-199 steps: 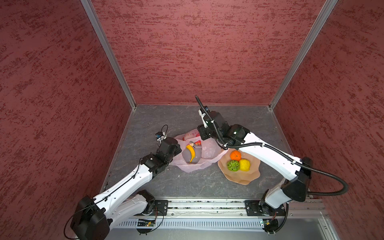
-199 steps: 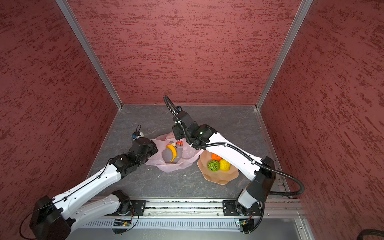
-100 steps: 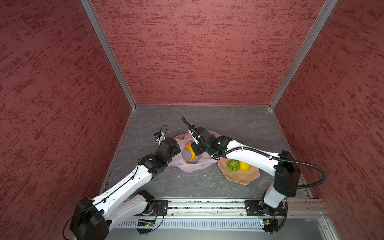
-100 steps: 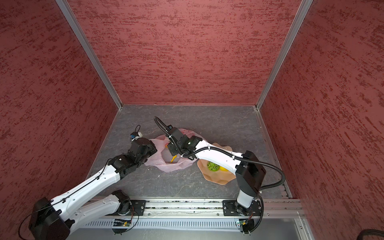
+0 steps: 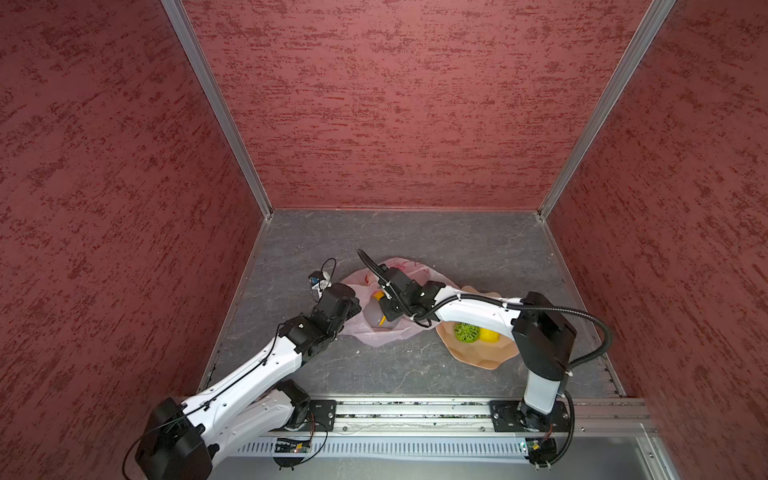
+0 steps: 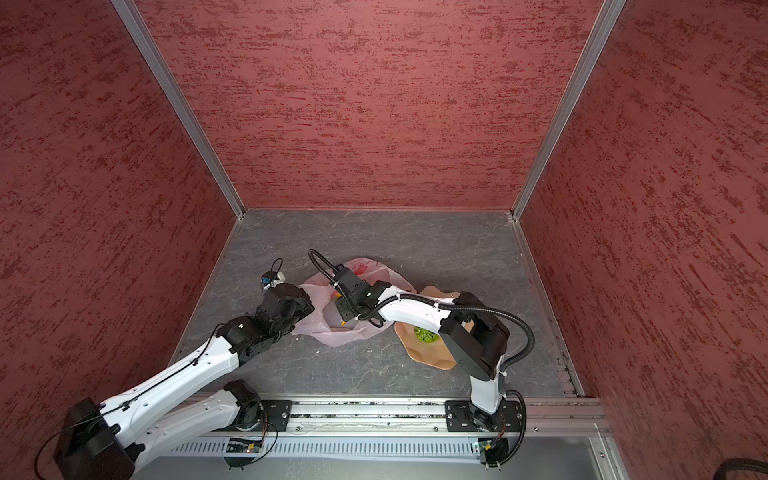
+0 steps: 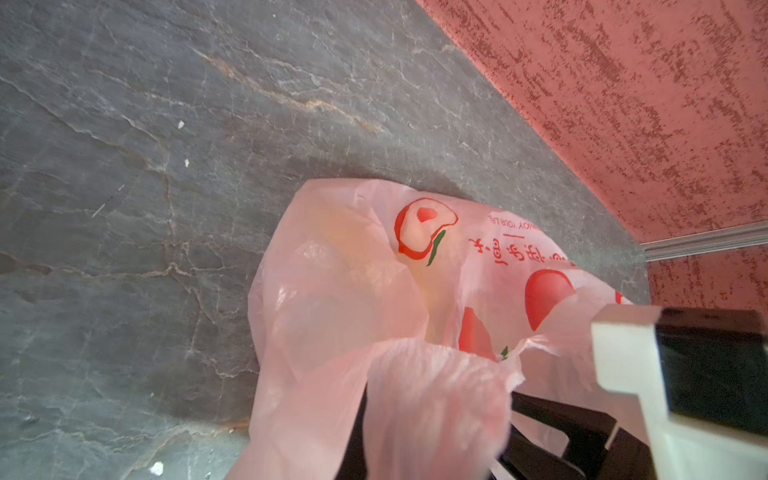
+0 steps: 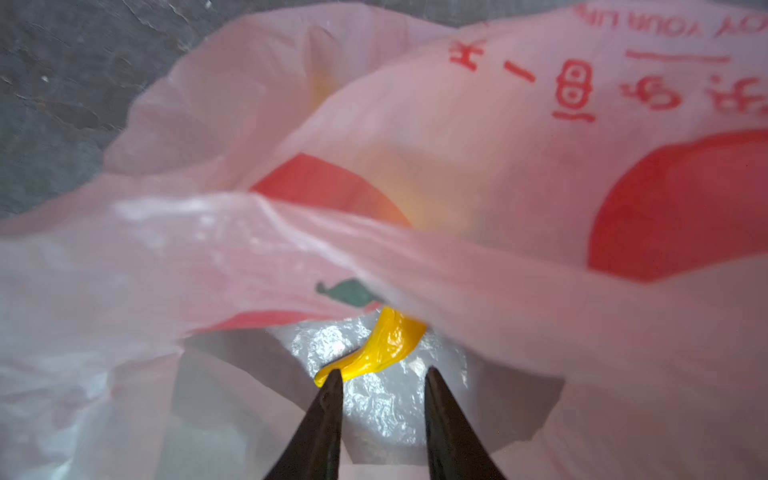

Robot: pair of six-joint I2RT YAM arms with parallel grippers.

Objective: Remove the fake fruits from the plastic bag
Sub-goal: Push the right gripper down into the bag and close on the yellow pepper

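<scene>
The pale-pink plastic bag (image 5: 374, 334) (image 6: 345, 336) (image 7: 332, 291) (image 8: 457, 124) lies on the grey floor with its mouth held open. My left gripper (image 5: 358, 305) (image 6: 311, 305) (image 7: 415, 457) is shut on the bag's edge, and film is bunched over its jaws. My right gripper (image 5: 384, 316) (image 6: 345, 313) (image 8: 382, 374) is open inside the mouth. A yellow banana (image 8: 382, 349) (image 5: 381, 320) lies just past its fingertips, not yet touched; nothing is between the jaws. A green lattice ball (image 5: 466, 331) (image 6: 424, 333) and a yellow lemon (image 5: 489, 334) rest in the tan dish (image 5: 478, 359) (image 6: 428, 357).
My right forearm (image 5: 469, 309) crosses over the back of the dish and hides part of it. Red textured walls close in the floor on three sides. A metal rail (image 5: 415, 411) runs along the front edge.
My right gripper has swung left and down from behind the bag into its mouth, and its jaws have narrowed. Its arm now covers the orange on the dish. The left arm has held still.
</scene>
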